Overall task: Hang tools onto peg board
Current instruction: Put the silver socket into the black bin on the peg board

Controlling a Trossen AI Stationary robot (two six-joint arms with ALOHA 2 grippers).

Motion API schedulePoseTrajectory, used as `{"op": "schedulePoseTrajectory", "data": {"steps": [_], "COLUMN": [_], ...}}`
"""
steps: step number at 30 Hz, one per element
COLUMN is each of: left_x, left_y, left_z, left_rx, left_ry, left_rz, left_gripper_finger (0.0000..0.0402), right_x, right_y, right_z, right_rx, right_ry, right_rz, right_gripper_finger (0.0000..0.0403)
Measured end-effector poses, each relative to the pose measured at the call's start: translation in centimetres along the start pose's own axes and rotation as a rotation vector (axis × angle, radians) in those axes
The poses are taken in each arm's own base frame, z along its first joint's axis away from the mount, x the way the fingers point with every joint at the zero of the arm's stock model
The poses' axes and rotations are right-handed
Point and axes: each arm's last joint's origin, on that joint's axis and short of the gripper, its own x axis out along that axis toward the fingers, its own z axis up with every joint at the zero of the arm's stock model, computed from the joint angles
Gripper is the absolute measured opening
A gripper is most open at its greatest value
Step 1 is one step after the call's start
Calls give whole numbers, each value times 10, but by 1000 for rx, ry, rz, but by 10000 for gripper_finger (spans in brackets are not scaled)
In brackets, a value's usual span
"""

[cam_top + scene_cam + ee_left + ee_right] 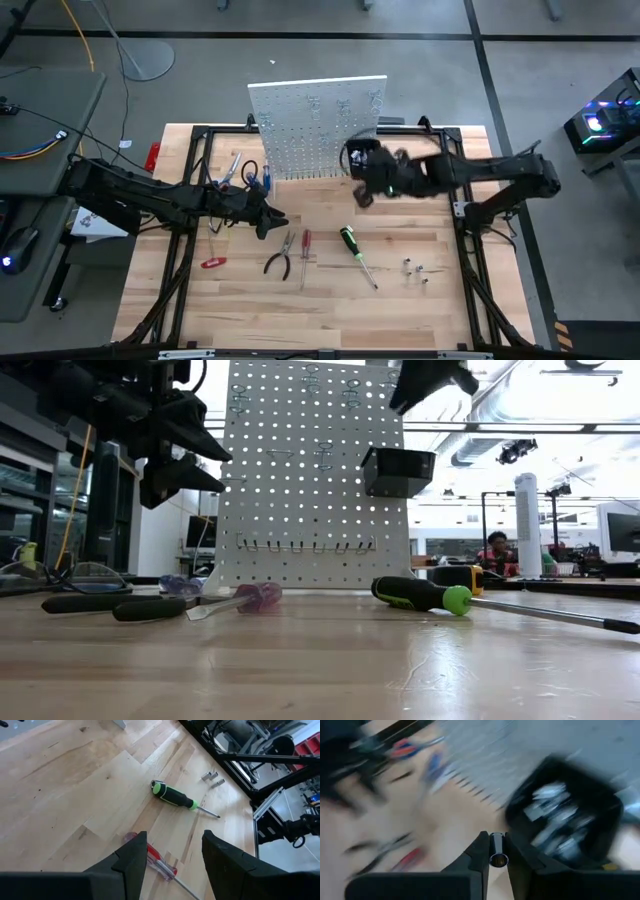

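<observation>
No readable writing, white peg board (pixel 318 128) upper centre – rows of holes, right gripper (pixel 498 854) pinching a small metal cylinder (pixel 497 851), left gripper (pixel 174 851) wide – empty, green-black screwdriver (pixel 356 253) centre.

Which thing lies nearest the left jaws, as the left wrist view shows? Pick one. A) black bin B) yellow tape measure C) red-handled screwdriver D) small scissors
C: in the left wrist view the red-handled screwdriver lies on the table right between the open left gripper jaws; the green-black screwdriver lies farther off.
</observation>
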Motion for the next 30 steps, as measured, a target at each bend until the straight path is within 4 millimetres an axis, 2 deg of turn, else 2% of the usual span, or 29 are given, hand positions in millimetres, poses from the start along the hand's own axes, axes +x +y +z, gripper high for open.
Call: {"op": "schedulePoseTrajectory", "data": {"steps": [6,10,16,19,24,26,30], "left_x": [0,0,0,0,0,0,0], "left_y": [0,0,0,1,1,1,2], "left_z": [0,0,0,0,-1,-1,-1], "left_rx": [0,0,2,2,4,4,4], "left_ry": [1,1,1,1,10,11,11], "left_rz": [-1,-1,0,8,17,18,19], "left_gripper_finger": [172,172,172,172,172,172,172], "right_x": [19,26,25,23,13,5,-7], "right_y": [-37,-53,-56,-52,-41,-33,-17], "right_z": [24,29,33,32,10,-5,-36], "right_rx": [87,125,124,90,-19,-42,-39], "right_ry": [-9,67,60,83,381,507,652], "right_rz": [-130,-117,-113,-56,189,208,176], "right_gripper_finger": [45,75,162,194,208,208,209]}}
